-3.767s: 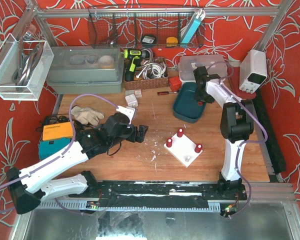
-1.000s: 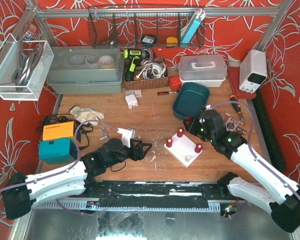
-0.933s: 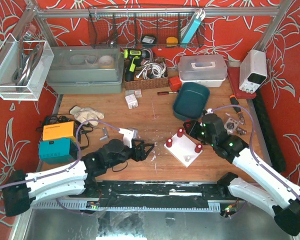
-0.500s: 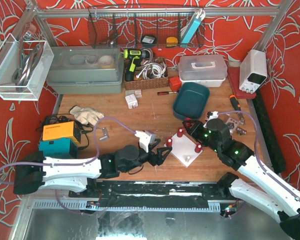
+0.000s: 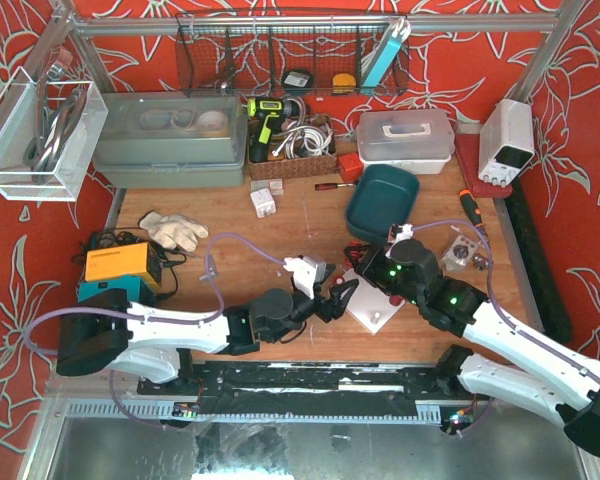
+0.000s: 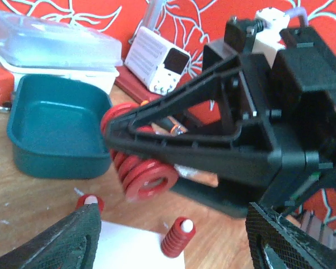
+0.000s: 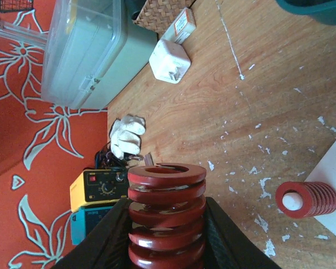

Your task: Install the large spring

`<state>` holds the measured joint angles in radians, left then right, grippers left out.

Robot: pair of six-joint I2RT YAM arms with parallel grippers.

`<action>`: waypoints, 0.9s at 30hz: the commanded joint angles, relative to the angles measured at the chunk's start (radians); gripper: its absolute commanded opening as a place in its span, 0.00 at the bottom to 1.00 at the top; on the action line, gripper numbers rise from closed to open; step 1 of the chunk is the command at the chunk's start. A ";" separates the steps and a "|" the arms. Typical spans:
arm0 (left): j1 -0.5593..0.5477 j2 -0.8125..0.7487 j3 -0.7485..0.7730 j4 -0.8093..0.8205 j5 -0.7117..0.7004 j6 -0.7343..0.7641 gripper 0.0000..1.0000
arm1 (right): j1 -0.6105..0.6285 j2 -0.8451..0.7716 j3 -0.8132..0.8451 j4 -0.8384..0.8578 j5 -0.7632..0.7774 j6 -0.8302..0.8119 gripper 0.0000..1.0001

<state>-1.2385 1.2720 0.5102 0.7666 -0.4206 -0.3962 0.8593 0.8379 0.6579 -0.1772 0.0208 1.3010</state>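
- The right hand (image 5: pixel 368 264) gripped the large spring (image 6: pixel 141 170), held aloft near the white plate (image 5: pixel 365 310).
- The spring probably needed lowering slowly, with its axis upright.
- The left hand (image 5: pixel 338 296), jaws apart, could have steadied the plate.

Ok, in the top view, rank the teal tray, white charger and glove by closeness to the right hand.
1. Teal tray, just behind the right hand.
2. White charger, back left.
3. Glove, far left.

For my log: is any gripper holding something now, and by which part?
The right gripper holds the large red spring by the sides of its coils, between the fingers; one end sticks out free. The left gripper is open and holds nothing.
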 commanded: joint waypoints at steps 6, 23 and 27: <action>-0.004 0.112 0.075 0.159 -0.070 0.058 0.63 | 0.078 -0.023 -0.023 0.102 0.118 0.037 0.00; 0.012 0.141 0.094 0.200 -0.096 0.077 0.44 | 0.095 -0.029 -0.056 0.112 0.063 0.036 0.00; 0.022 0.143 0.078 0.261 -0.055 0.128 0.41 | 0.112 -0.012 -0.049 0.120 0.047 0.028 0.00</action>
<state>-1.2266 1.4124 0.5907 0.8829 -0.5007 -0.3283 0.9379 0.8097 0.6121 -0.0776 0.1299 1.3281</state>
